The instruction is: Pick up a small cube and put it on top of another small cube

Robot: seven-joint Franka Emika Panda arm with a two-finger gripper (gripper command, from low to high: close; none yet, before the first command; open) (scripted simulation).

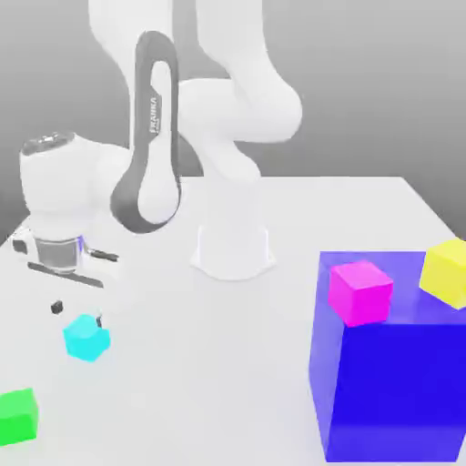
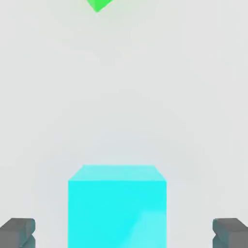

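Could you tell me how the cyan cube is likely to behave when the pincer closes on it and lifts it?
The cyan cube looks rigid, with flat parallel sides, so the open pincer should probably clamp it squarely. Its glossy faces may be a little slippery. Sitting flat on the table, it seems unlikely to roll, though an off-centre squeeze could twist it.

1. A simulated test bench, not a real room: a plain white table (image 1: 273, 364) under a blank grey backdrop.
2. Flat-coloured blocks, such as the big blue block (image 1: 391, 382) at four o'clock, look computer-rendered.
3. A white Franka arm (image 1: 227, 118) stands at twelve o'clock.
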